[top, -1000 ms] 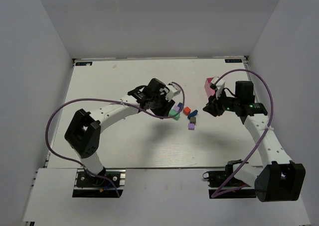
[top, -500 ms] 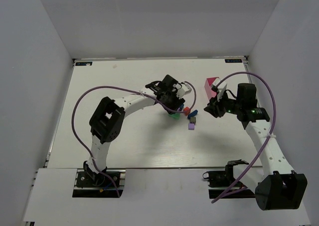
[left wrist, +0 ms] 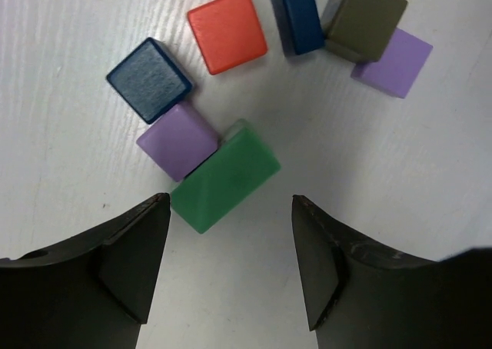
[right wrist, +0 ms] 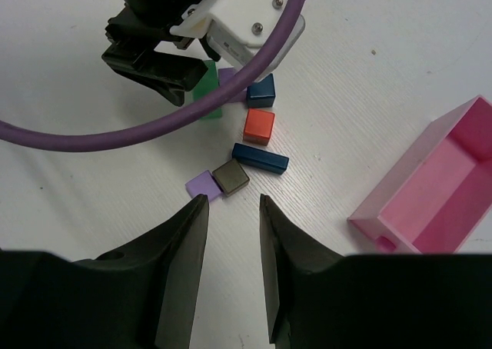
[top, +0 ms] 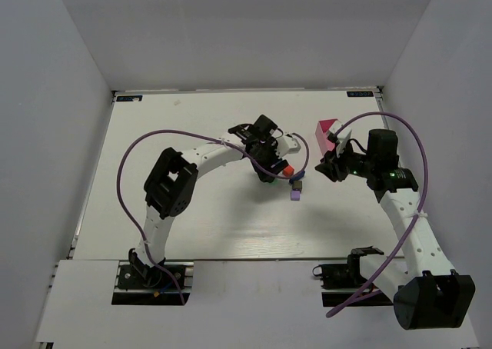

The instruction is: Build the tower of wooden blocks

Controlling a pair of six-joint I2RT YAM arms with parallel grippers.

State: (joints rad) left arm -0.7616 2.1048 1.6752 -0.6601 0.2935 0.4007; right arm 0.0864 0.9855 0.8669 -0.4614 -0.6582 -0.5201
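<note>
Left claw (left wrist: pixel 228 211) open over green block (left wrist: pixel 224 178); no tower yet, cluster (top: pixel 290 184) loose at mid-table (top: pixel 192 226).
Jaws wide and empty. Green sits just ahead between the tips, long axis skewed to the jaw line, so I'd twist the wrist first. Purple cube (left wrist: pixel 177 141) touches its left side, with blue cube (left wrist: pixel 149 80) and red cube (left wrist: pixel 227 31) beyond. Right claw (right wrist: pixel 233 203) is narrow and empty by brown block (right wrist: pixel 231 177), farther from green. Versus a second ago, the left arm has swung over the cluster with jaws wider; the right has barely moved.
</note>
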